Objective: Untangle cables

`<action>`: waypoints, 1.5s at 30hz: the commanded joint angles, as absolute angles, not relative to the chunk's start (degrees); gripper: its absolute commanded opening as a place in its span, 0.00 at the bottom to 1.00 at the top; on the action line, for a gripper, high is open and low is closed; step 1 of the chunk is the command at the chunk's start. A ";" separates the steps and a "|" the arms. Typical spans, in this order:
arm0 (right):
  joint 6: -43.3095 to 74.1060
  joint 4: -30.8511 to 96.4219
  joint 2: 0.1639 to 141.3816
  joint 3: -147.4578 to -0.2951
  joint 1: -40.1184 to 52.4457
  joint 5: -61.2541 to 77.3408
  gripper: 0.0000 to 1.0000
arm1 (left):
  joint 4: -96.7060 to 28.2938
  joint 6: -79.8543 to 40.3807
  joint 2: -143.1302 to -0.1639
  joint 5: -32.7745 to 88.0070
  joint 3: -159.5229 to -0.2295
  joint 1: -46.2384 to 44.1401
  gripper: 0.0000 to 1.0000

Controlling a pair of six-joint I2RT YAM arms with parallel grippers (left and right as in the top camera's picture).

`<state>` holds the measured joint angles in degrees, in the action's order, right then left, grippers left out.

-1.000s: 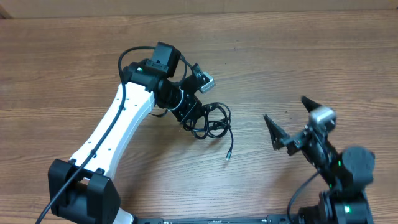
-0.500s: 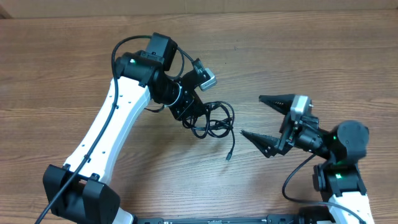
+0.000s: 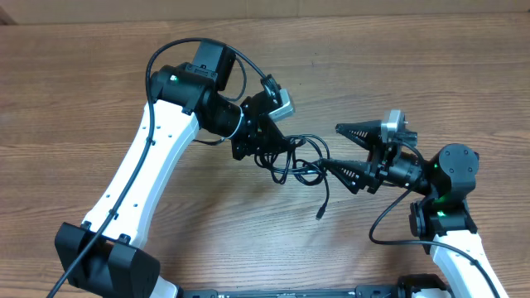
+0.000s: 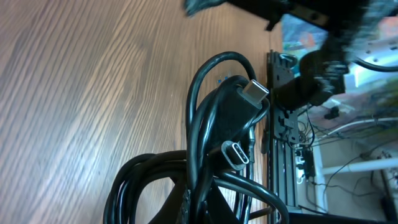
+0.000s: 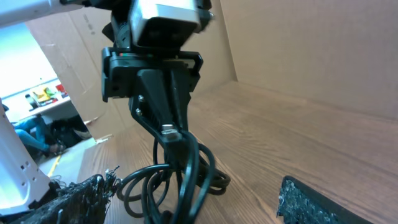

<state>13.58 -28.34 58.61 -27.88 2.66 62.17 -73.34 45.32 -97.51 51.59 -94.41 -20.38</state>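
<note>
— Right arm has swung in from the near right corner. Its pincer (image 3: 351,154) now faces the cables (image 3: 300,164), fingers spread wide, with the right edge of the loops just beside the nearer fingertip.

— And the left?

— Left pincer (image 3: 263,147) has carried the bundle rightward, toward the middle of the worktop (image 3: 83,91). It is clamped on the cables at their left side. The right wrist view shows them hanging from it in loops, and the left wrist view shows a silver-tipped plug (image 4: 255,92) poking out of the tangle.

— Are the cables off the wood?

— Yes, by the look of it. One strand trails down to a loose end (image 3: 320,214) hanging above the worktop.

— What does that mean for the untangling?

— Likely a pull-apart is being set up, with the left arm anchoring while the right takes a single loop. Nothing is separated yet, and the strands are still bunched together.
</note>
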 commanded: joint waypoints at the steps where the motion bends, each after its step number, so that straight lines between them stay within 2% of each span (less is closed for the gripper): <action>1: 15.46 -28.71 58.76 -29.32 2.52 62.63 0.85 | -73.38 51.35 -97.69 57.10 -96.03 -20.16 0.04; 7: 15.46 -28.67 58.76 -29.32 2.52 62.63 0.84 | -71.20 51.22 -97.71 59.20 -96.03 -20.16 0.04; 12: 15.46 -28.64 58.76 -29.32 2.55 62.67 0.79 | -69.34 48.34 -97.71 58.35 -96.03 -20.16 0.06; 14: 15.46 -28.67 58.76 -29.32 2.55 62.72 0.75 | -68.51 44.66 -97.71 56.47 -96.03 -20.25 0.06; 18: 15.40 -28.64 58.78 -29.32 2.55 64.10 0.47 | -68.07 43.46 -97.71 55.51 -96.03 -20.84 0.04; 20: 15.42 -28.60 58.81 -29.32 2.55 64.62 0.42 | -67.42 43.46 -97.71 55.51 -96.03 -21.06 0.04; 23: 15.42 -28.38 58.92 -29.32 2.55 64.62 0.40 | -66.59 43.46 -97.71 55.53 -96.03 -21.47 0.04; 27: 15.42 -27.99 58.92 -29.32 2.55 64.62 0.47 | -66.11 43.44 -97.71 55.77 -96.03 -21.58 0.04; 31: 15.42 -27.99 58.92 -29.32 2.55 64.62 0.47 | -65.43 43.44 -97.71 56.05 -96.03 -22.44 0.04; 34: 15.42 -27.97 58.92 -29.32 2.55 64.62 0.37 | -64.29 43.16 -97.71 56.07 -96.03 -22.92 0.04; 41: 15.42 -27.77 58.92 -29.32 2.55 64.60 0.05 | -63.44 42.17 -97.71 56.40 -96.03 -23.18 0.04; 45: 15.42 -27.77 58.92 -29.32 2.55 64.60 0.04 | -63.35 42.17 -97.71 56.01 -96.03 -23.18 0.04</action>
<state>15.55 -27.33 58.83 -27.99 2.59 63.79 -63.72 43.40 -97.51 54.70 -94.45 -22.90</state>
